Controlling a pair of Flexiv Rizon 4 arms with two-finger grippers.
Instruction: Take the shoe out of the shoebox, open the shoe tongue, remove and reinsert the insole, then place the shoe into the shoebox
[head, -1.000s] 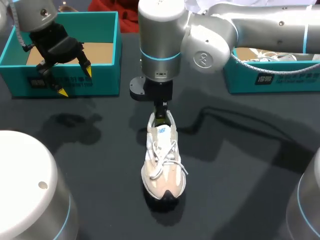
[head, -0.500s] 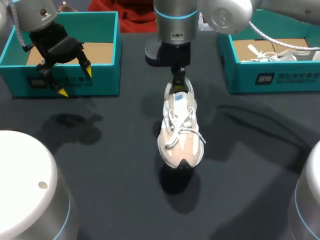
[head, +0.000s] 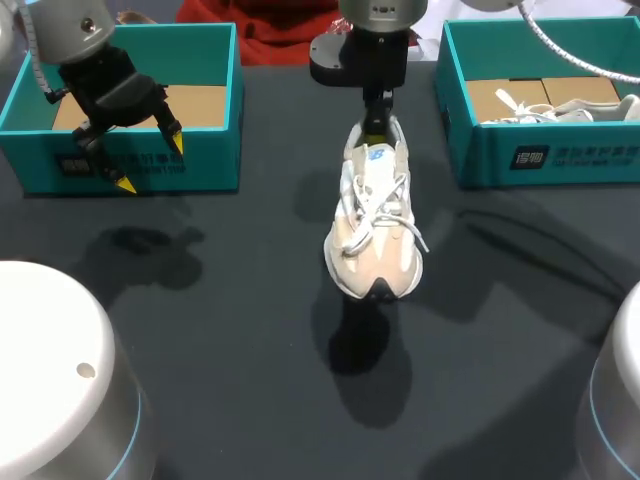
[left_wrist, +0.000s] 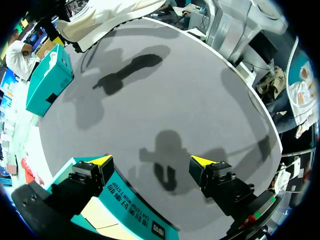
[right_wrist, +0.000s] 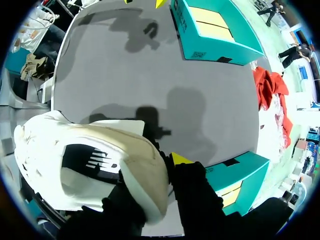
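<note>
A white and beige shoe hangs roughly level above the table's middle, laces toward the head camera. My right gripper is shut on its heel collar. In the right wrist view the shoe fills the space beside the gripper; one yellow fingertip shows outside the heel, the other is hidden inside. The right teal shoebox stands at the back right. My left gripper hangs open over the front wall of the left teal box, nothing between its fingers.
A second white shoe and cardboard lie in the right box. The left box holds a cardboard liner. The shoe's shadow falls on the dark table. Two white arm bases stand at the front corners.
My right arm has carried the shoe up off the table, farther back and to the right, toward the right box. The left arm has not moved.
</note>
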